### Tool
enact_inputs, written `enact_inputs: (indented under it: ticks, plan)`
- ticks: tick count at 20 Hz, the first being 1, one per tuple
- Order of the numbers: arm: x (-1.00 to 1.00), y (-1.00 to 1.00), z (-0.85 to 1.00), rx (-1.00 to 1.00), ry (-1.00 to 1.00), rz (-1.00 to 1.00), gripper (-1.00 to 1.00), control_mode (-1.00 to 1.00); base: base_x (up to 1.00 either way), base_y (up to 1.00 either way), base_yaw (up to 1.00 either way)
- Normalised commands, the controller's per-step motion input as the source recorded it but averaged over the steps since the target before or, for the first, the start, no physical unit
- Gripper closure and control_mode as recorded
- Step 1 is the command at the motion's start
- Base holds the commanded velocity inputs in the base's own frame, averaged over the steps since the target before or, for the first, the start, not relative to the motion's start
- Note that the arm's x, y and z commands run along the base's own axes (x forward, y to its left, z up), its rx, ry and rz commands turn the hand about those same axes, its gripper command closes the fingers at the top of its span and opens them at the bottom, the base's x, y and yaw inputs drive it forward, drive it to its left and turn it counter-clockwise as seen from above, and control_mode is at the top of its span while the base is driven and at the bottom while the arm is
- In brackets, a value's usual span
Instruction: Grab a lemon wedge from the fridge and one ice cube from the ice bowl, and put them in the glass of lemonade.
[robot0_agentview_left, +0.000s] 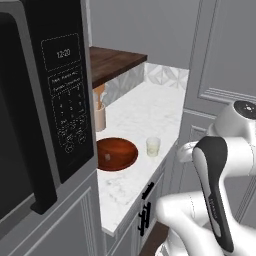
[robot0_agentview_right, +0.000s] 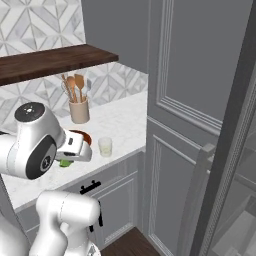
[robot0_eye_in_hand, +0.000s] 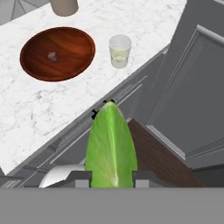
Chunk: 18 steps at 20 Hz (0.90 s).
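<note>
Off the near edge of the bench (robot0_eye_in_hand: 30, 109), the pincer (robot0_eye_in_hand: 111, 177) pinches the lemon wedge (robot0_eye_in_hand: 110, 144).
The wedge is held high to clear the edge; the glass (robot0_eye_in_hand: 119, 51) and bowl (robot0_eye_in_hand: 57, 53) with its ice cube (robot0_eye_in_hand: 52, 56) lie farther in.

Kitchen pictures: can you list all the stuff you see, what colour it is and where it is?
Bowl: one, reddish-brown wood, on the white counter.
Ice cube: one, pale, inside the bowl.
Glass: one, clear with pale yellowish drink, on the counter right of the bowl.
Crock: one, beige, holding wooden spoons, at the back of the counter.
Shelf: one, dark wood, above the counter.
Microwave: one, black, at left.
Lemon wedge: one, yellow-green, between the fingers.
Gripper: one, holding the wedge.
</note>
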Motion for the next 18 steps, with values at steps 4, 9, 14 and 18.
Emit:
enact_inputs:
  ticks: [4,9,14,18]
  plan:
    - [0.0,0.0,0.0,0.0,0.0,0.0,1.0,1.0,0.0,0.0,0.0]
    - [0.36,0.13,0.0,-0.02,0.0,0.0,1.0,-1.0,0.0,0.0,0.0]
    - [0.99,0.35,-0.06,-0.03,0.0,-0.04,1.0,-1.0,0.0,0.0,0.0]
    - [0.89,0.02,-0.17,0.0,0.0,0.0,1.0,-1.0,0.0,0.0,0.0]
